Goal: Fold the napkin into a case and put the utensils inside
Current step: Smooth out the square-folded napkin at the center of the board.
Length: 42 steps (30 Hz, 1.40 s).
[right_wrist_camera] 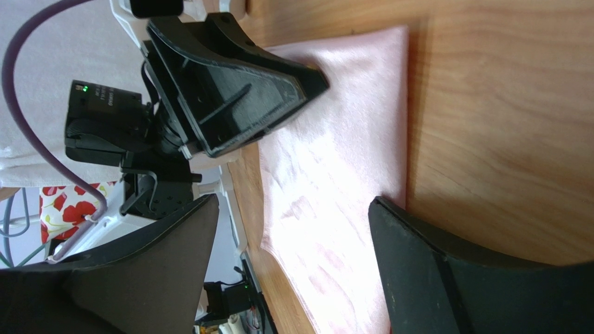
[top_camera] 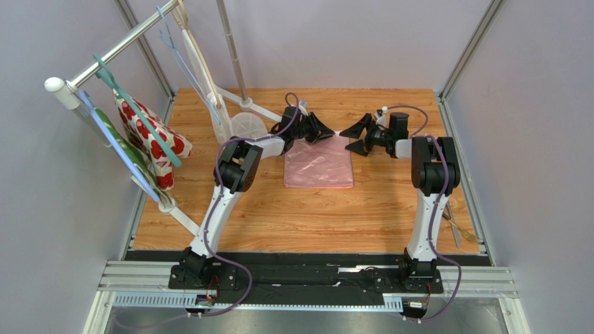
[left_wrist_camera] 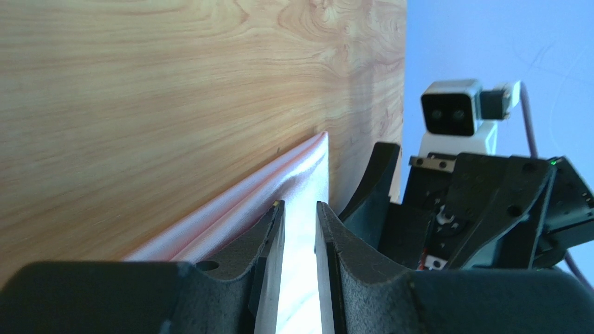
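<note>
The pink napkin lies folded into a flat rectangle on the wooden table. My left gripper is at its far edge. In the left wrist view its jaws stand close together with the napkin filling the narrow gap between them. My right gripper is open at the napkin's far right corner. In the right wrist view its fingers spread wide over the napkin, holding nothing. The utensils lie by the table's right edge, beyond the right arm.
A rack at the left carries hangers with a white red-flowered cloth and a green cloth. Its white stand and a round disc sit just left of the left gripper. Grey walls close in the table on three sides.
</note>
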{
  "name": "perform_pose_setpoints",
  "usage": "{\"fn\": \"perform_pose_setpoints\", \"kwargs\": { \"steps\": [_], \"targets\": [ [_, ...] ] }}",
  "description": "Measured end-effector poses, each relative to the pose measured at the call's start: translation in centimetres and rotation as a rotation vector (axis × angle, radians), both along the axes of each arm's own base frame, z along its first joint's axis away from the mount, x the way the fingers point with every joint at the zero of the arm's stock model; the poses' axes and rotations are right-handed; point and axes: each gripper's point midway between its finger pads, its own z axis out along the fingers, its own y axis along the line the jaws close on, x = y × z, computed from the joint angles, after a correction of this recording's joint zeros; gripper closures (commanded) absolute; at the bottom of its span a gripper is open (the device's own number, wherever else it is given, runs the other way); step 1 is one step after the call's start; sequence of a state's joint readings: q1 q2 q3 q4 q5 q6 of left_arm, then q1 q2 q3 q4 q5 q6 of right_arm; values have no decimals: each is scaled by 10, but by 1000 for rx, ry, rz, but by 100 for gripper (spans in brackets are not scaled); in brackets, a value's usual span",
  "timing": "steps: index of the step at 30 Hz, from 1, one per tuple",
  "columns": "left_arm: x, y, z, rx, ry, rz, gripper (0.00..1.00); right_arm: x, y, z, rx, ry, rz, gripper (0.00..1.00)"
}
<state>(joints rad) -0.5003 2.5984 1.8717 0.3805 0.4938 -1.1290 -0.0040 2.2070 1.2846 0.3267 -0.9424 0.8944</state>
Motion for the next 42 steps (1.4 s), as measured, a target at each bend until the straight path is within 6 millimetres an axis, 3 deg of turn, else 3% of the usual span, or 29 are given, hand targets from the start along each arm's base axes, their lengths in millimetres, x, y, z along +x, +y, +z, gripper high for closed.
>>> {"fn": "perform_pose_setpoints", "kwargs": {
  "steps": [6,10,17,22,31,38,42],
  "targets": [
    [2,4,-5,16,30,21,69,-26,2,-11,11,19,23,18],
    [2,4,-6,41,20,6,69,-57,0,-12,-4,35,26,18],
    [-8,-2,-3,83,-5,-68,68,-97,-7,0,-80,32,26,17],
    [-25,-11,4,76,-4,-115,67,-100,-5,9,-99,0,40,16],
    [-49,-44,21,-21,-6,-185,67,-113,28,-11,-75,36,119,17],
    [-50,-43,-7,-31,67,-169,68,-124,29,-16,-47,28,135,17],
    [-43,-42,-2,-31,66,-151,67,-139,28,-17,-44,30,144,17]
  ]
}}
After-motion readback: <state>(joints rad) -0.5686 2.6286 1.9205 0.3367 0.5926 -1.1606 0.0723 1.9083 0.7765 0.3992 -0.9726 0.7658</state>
